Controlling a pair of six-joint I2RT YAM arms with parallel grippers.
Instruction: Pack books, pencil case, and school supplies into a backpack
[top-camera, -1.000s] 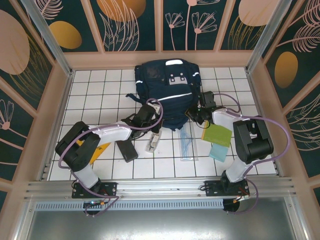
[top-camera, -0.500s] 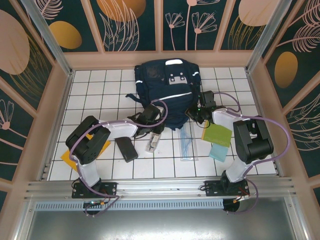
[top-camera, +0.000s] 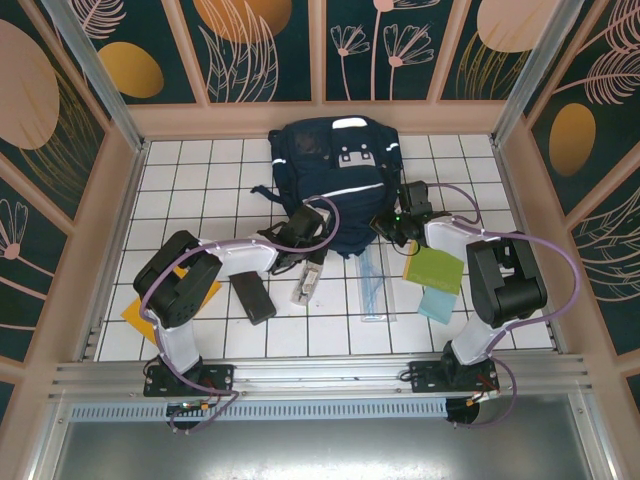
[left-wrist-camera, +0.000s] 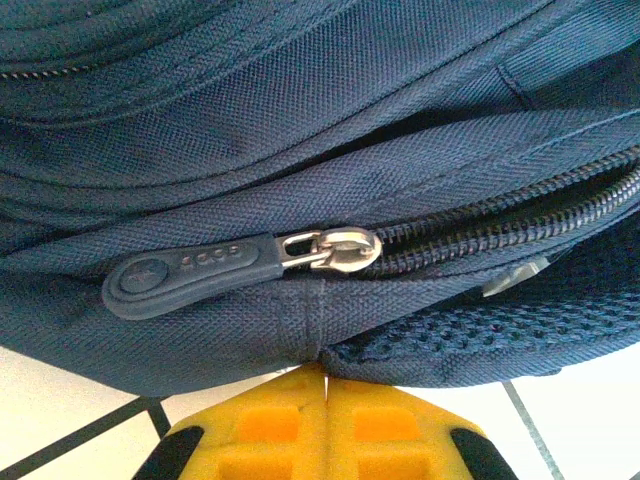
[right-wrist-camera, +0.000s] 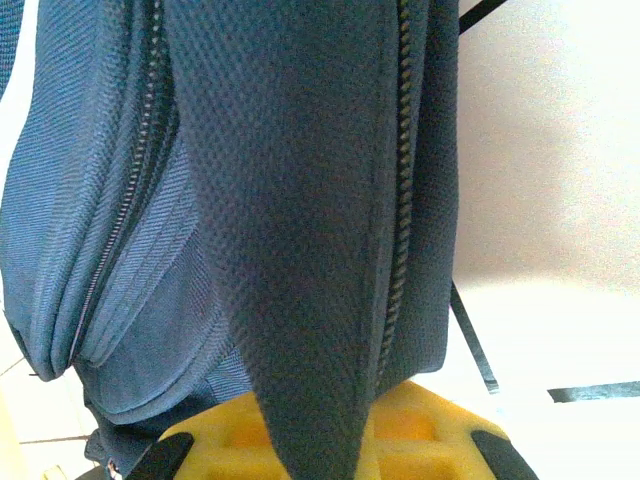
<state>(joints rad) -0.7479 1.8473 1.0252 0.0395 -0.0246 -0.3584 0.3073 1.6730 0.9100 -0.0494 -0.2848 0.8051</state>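
Note:
The navy backpack (top-camera: 335, 170) lies at the back middle of the tiled floor. My left gripper (top-camera: 307, 229) is at its near-left corner. In the left wrist view the yellow fingers (left-wrist-camera: 270, 420) are shut, tips touching the fabric edge just below the zipper pull (left-wrist-camera: 190, 272). My right gripper (top-camera: 390, 228) is at the near-right edge, shut on a flap of the backpack (right-wrist-camera: 300, 250) that runs down between its fingers (right-wrist-camera: 420, 420). The black pencil case (top-camera: 254, 297), clear tube (top-camera: 303, 286), ruler set (top-camera: 374, 286), yellow-green book (top-camera: 434, 269) and teal pad (top-camera: 437, 304) lie on the floor. The yellow-orange book (top-camera: 140, 312) is partly under my left arm.
Wooden walls and metal posts close in the floor on three sides. The items lie in a row between the backpack and the arm bases. Both arms' purple cables loop above the floor near the backpack.
My left arm has swung right and forward, while its gripper stayed at the backpack's near-left corner. The yellow-orange book shows further left. The right arm has not moved.

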